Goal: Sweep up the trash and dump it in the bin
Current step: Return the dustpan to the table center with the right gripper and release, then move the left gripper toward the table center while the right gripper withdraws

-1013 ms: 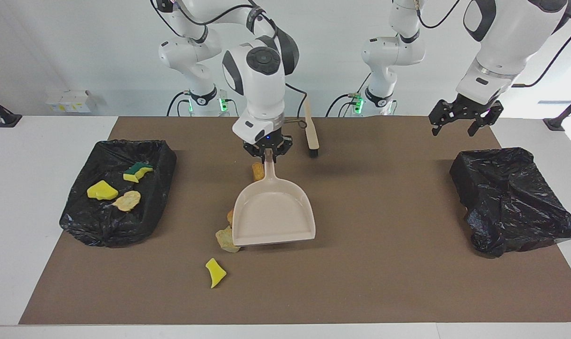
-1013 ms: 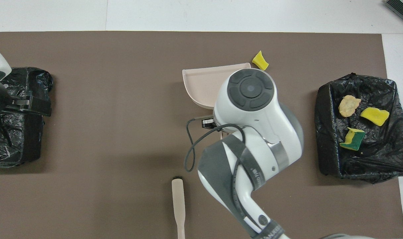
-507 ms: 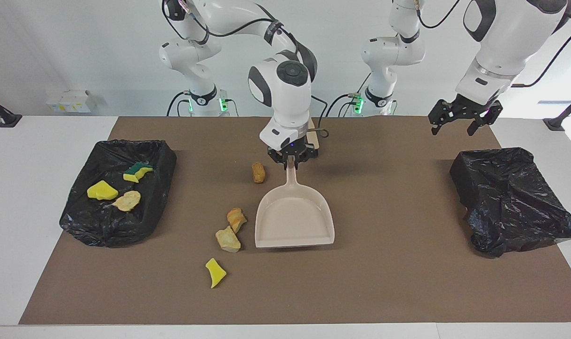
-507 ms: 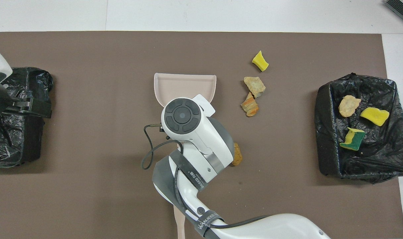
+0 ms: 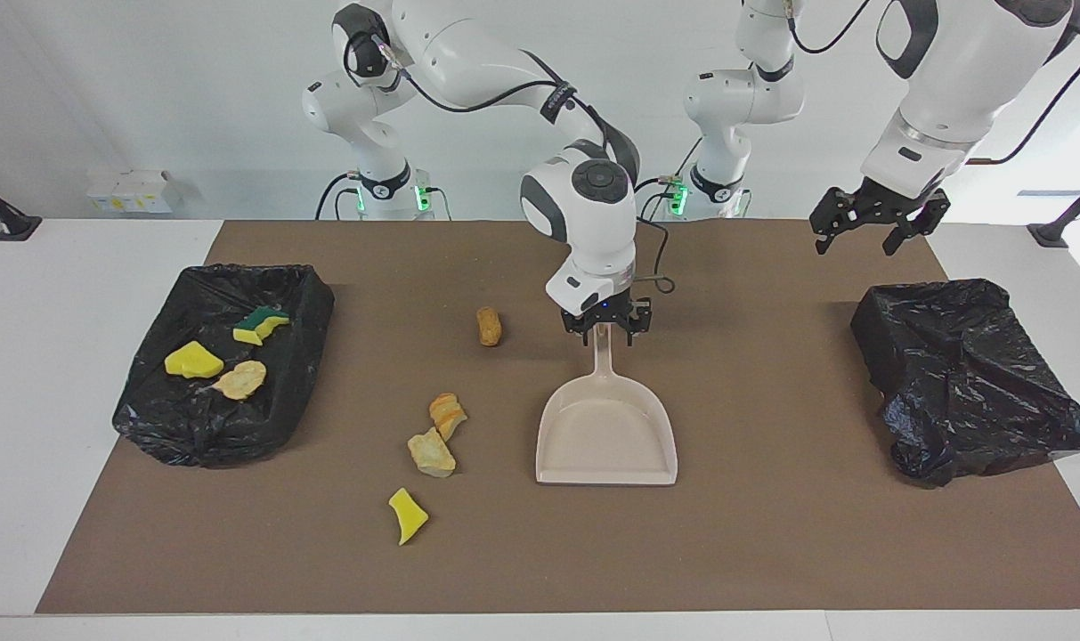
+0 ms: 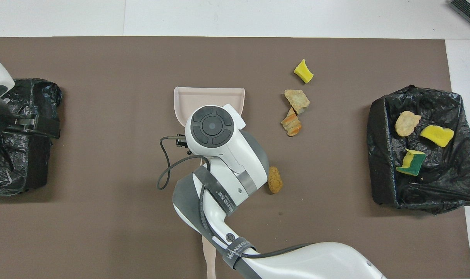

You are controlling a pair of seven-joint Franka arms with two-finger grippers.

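The beige dustpan (image 5: 606,436) (image 6: 209,97) lies flat on the brown mat mid-table. My right gripper (image 5: 605,328) is down at the top of its handle; in the overhead view the wrist hides it. Loose trash lies beside the pan toward the right arm's end: a tan lump (image 5: 488,326) (image 6: 274,179), two orange-tan lumps (image 5: 448,414) (image 5: 431,452) and a yellow sponge piece (image 5: 407,515) (image 6: 303,71). The black-lined bin (image 5: 237,271) (image 6: 378,135) holds three scraps, one green-backed (image 5: 260,324). My left gripper (image 5: 878,233) waits open in the air.
A second black bag (image 5: 967,374) (image 6: 10,166) sits at the left arm's end, under the left gripper. The beige brush handle (image 6: 208,255) shows at the robots' edge, partly under the right arm. A white table edge (image 5: 77,356) borders the mat.
The right arm carried the dustpan toward the left arm's end, off the orange-tan lumps it was covering, and the pan now lies flat. The left arm has barely moved.
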